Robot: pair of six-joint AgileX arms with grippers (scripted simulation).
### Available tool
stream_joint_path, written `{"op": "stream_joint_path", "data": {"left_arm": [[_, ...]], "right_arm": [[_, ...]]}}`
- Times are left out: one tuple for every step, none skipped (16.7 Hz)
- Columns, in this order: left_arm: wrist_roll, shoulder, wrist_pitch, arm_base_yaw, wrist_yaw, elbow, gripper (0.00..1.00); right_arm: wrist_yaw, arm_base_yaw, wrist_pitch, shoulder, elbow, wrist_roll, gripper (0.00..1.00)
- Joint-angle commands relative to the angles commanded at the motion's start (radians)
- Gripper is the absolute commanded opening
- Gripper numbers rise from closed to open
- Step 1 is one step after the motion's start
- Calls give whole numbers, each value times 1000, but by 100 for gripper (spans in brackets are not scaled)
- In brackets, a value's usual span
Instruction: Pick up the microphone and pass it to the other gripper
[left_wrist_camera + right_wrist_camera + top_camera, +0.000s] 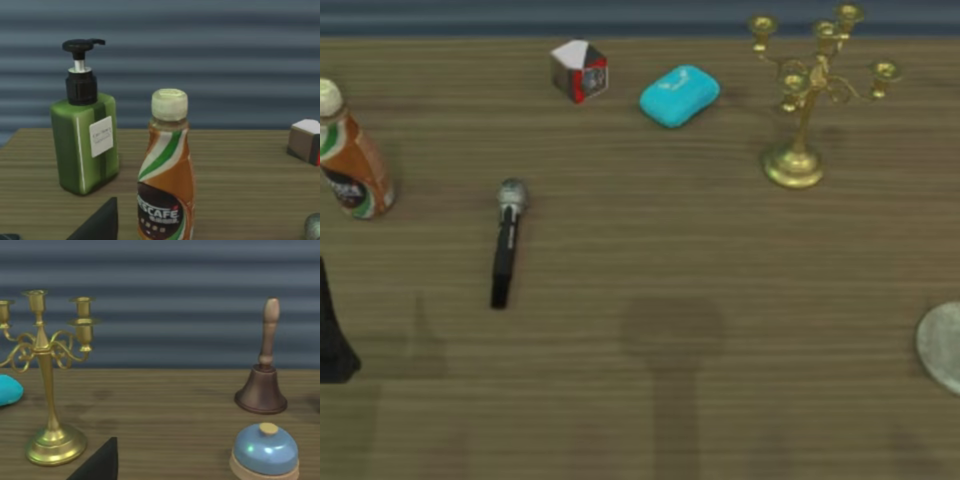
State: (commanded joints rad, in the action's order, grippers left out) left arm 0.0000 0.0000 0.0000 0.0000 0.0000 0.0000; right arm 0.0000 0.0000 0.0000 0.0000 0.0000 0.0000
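The microphone (506, 244) lies flat on the wooden table, left of centre, with its silver mesh head (512, 195) toward the back and its black handle toward the front. Its head also shows at the edge of the left wrist view as a grey round microphone head (314, 227). My left gripper (332, 335) is a black shape at the table's left edge, well left of the microphone and apart from it. Only a black part of my right gripper (100, 465) shows, in the right wrist view. Neither gripper holds anything.
A coffee bottle (350, 160) stands at the far left, with a green pump dispenser (84, 140) beside it. A red-white cube (580, 70) and a cyan soap bar (678, 95) sit at the back. A gold candelabra (808, 100), a brown handbell (262, 385) and a blue call bell (265, 450) are at the right.
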Motion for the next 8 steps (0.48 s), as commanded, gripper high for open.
{"op": "stream_joint_path", "data": {"left_arm": [[0,0,0,0,0,0,100],[0,0,0,0,0,0,100],[-2,10,-7,-3,0,10,100],[-7,30,-20,-8,1,31,100],[-14,61,-40,-15,1,62,100],[-22,103,-66,-24,0,103,100],[-32,156,-98,-34,0,155,100],[-44,219,-135,-45,-1,214,100]], "right_arm": [[0,0,0,0,0,0,100],[0,0,0,0,0,0,100],[0,0,0,0,0,0,100],[0,0,0,0,0,0,100],[0,0,0,0,0,0,100],[0,0,0,0,0,0,100],[0,0,0,0,0,0,100],[0,0,0,0,0,0,100]]}}
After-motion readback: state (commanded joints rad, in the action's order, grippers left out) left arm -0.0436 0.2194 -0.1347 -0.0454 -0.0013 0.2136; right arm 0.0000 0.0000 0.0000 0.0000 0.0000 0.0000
